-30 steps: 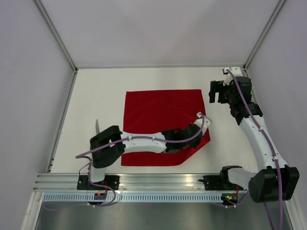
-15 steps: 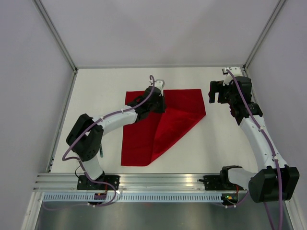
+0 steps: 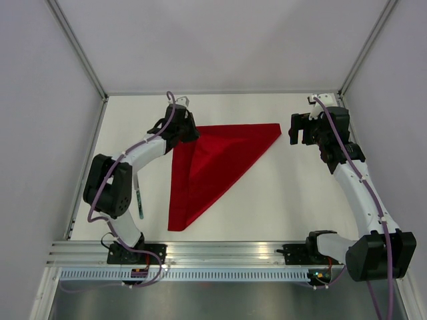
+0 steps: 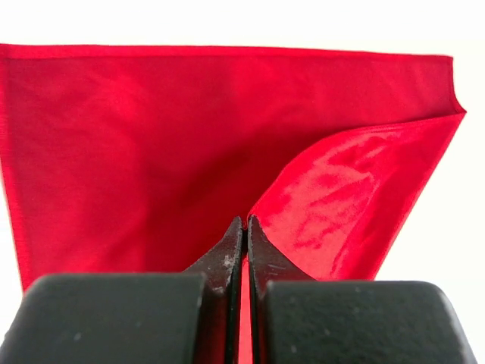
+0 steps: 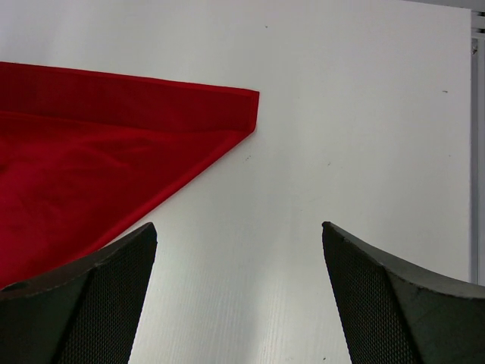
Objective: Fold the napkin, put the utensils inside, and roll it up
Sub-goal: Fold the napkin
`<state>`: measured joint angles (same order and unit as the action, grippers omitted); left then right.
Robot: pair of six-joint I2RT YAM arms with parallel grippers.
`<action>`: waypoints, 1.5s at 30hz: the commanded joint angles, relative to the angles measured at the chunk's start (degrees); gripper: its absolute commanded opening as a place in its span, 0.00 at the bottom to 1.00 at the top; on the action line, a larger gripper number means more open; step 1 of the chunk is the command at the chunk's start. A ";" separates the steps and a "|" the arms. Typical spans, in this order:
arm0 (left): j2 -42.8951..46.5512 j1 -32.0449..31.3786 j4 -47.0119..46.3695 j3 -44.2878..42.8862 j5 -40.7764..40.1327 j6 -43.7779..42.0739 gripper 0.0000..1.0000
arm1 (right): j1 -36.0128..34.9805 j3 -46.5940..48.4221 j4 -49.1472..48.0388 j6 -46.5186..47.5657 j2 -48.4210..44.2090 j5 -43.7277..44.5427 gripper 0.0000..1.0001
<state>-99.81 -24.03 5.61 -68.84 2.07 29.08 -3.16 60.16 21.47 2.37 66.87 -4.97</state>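
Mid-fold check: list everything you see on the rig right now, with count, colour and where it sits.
napkin: one, deep red, folded into a triangle at mid-table, long point toward the near left.
utensils: one slim silvery-grey piece showing, left of the napkin; partly hidden, so the full count is unclear.
table: one, white, under everything.
left gripper: one, black, shut on the napkin at its far-left corner.
right gripper: one, black, open, over bare table just right of the napkin's far-right corner.
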 commanded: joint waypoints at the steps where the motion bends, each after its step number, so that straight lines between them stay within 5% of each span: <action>1: -0.91 2.14 0.19 -3.14 3.12 2.56 0.02 | -0.18 1.89 0.32 0.18 0.63 -0.39 0.94; 45: -9.79 13.31 3.18 -12.99 6.81 1.42 0.02 | -0.18 1.98 0.67 0.97 2.74 -1.00 0.94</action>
<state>-108.99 -11.42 8.47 -79.31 7.22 29.19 -3.16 60.16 21.85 3.25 69.38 -6.20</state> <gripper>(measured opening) 0.031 0.942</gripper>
